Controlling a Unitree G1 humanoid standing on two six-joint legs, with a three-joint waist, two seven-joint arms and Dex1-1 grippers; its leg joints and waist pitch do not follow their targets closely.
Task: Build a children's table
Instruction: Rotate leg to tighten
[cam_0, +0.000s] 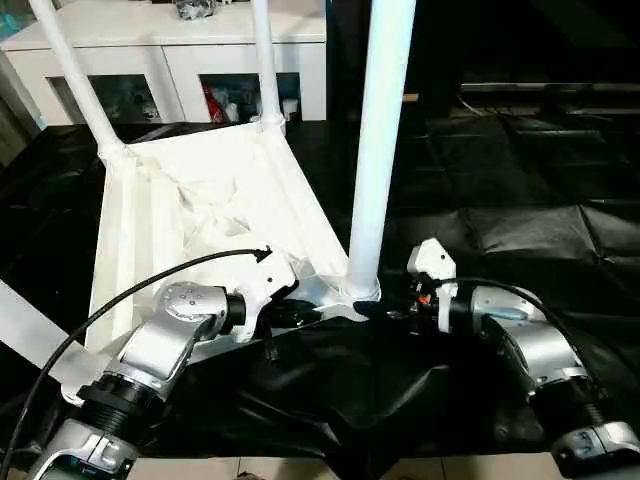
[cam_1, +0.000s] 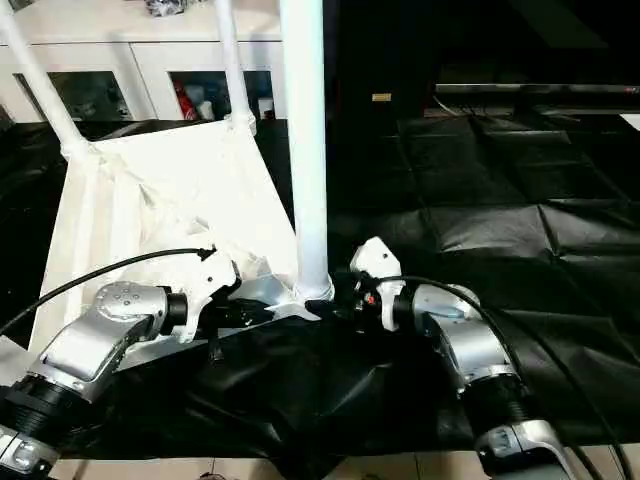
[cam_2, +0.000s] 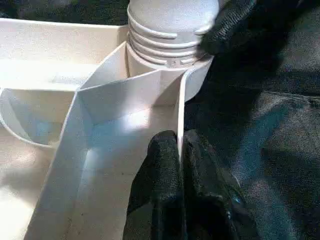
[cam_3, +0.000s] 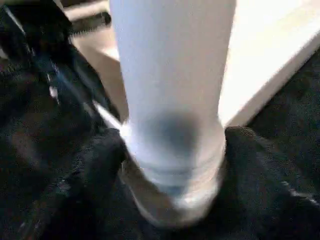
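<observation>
Seating: the near leg (cam_0: 378, 150) stands upright in the tabletop's near-right corner socket (cam_2: 170, 60), both grippers working at its base.
Tabletop (cam_0: 200, 210): lies ribbed underside up on the black sheet (cam_0: 520, 230), so the sockets face upward to take legs.
Other legs: two far legs (cam_0: 75, 75) and (cam_0: 264, 60) rise from the far corners; a fourth white leg (cam_0: 25, 335) slants by the near-left corner, its joint out of sight.
Left gripper (cam_2: 181, 150): its black fingers are pinched narrow on the thin side wall of the tabletop just beside the socket, probably to keep the top from sliding or turning while the leg is worked.
Right gripper (cam_3: 172, 145): its fingers sit either side of the leg's flared end, apparently to twist or press it home.
Left wrist view adds: ridged rings on the leg's end, just above the socket rim, and a right fingertip (cam_2: 230, 25) touching them; the head views hide this.
Right wrist view adds: the leg's end between the fingers, though blurred, so how tight any hold is cannot be told.
Head views add: the white cabinet (cam_0: 170, 60) behind.
</observation>
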